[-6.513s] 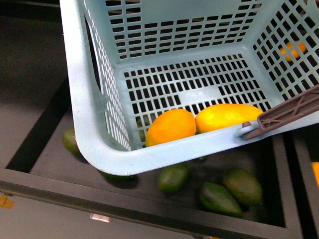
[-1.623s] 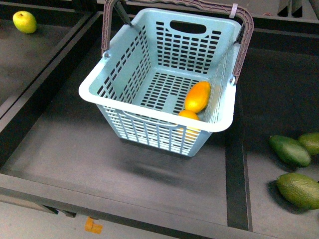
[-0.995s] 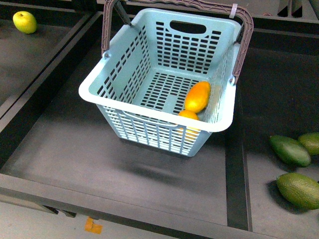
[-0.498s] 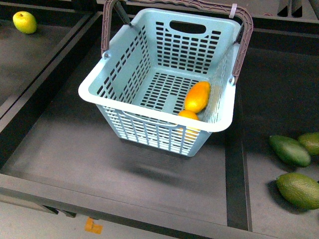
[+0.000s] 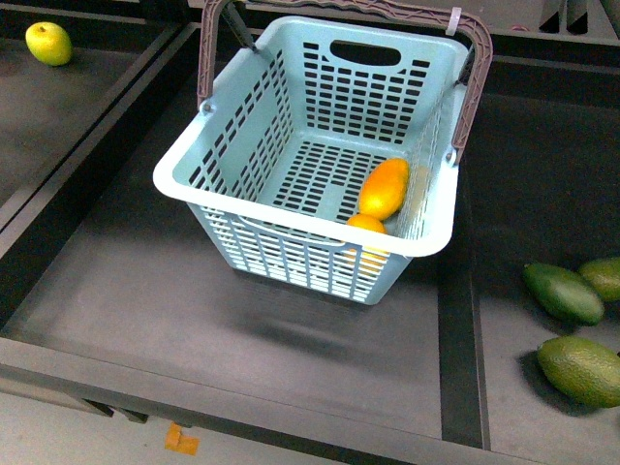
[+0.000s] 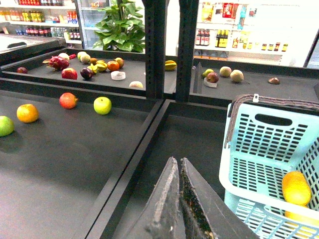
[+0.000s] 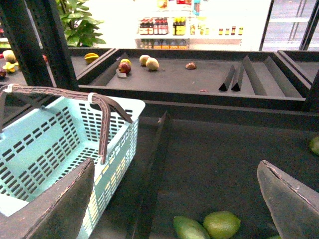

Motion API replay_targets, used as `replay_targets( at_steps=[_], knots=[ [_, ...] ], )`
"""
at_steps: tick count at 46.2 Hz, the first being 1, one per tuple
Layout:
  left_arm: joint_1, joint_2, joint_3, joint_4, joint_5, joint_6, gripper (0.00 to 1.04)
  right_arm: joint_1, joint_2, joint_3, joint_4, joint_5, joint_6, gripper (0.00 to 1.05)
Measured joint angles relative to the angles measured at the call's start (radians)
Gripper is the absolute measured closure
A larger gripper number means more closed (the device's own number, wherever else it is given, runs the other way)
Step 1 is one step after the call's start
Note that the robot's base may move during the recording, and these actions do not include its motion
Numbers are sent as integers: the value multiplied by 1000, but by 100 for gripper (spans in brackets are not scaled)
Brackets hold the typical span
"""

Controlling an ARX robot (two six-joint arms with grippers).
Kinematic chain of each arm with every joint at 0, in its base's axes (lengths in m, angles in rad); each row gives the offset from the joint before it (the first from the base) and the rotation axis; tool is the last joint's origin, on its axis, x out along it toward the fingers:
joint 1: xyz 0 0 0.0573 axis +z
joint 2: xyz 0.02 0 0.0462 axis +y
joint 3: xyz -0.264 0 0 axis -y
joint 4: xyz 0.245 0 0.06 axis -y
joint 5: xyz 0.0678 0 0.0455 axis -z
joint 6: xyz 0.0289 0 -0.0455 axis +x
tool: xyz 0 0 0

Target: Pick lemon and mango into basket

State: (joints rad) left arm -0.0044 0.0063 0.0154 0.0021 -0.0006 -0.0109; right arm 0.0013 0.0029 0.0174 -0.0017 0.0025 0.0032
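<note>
Mango (image 5: 385, 188) and lemon (image 5: 367, 226) both lie inside the pale blue basket (image 5: 291, 208), against its right wall, touching end to end — so you can judge the picking done. Your left gripper (image 6: 178, 199) shows its jaws pressed together, holding nothing; your right gripper (image 7: 174, 199) is spread wide, empty. Green avocados (image 5: 565, 293) sit well apart — leave them and simply retreat.

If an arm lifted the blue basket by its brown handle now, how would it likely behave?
The basket would probably tilt toward the side holding the mango and lemon, since both lie against one wall. Its slotted plastic walls look stiff and light. The handle looks hinged at the rim, so the basket may swing.
</note>
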Motion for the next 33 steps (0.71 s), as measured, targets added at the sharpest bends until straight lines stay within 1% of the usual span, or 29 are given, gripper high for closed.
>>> replay_targets(
  at_steps=[2,3,6,7,15,17,18,19,21,23,26,33],
  knots=[
    [0,0,0,0,0,1,100,0,0,0,0,0,0,9],
    [0,0,0,0,0,0,97,0,0,0,0,0,0,9],
    [0,0,0,0,0,0,80,0,0,0,0,0,0,9],
    [0,0,0,0,0,0,77,0,0,0,0,0,0,9],
    [0,0,0,0,0,0,34,0,0,0,0,0,0,9],
    [0,0,0,0,0,0,27,0,0,0,0,0,0,9],
    [0,0,0,0,0,0,20,0,0,0,0,0,0,9],
    [0,0,0,0,0,0,18,0,0,0,0,0,0,9],
    [0,0,0,0,0,0,9,0,0,0,0,0,0,9],
    [0,0,0,0,0,2,5,0,0,0,0,0,0,9],
    [0,0,0,0,0,2,8,0,0,0,0,0,0,9],
    [0,0,0,0,0,2,7,0,0,0,0,0,0,9]
  ],
)
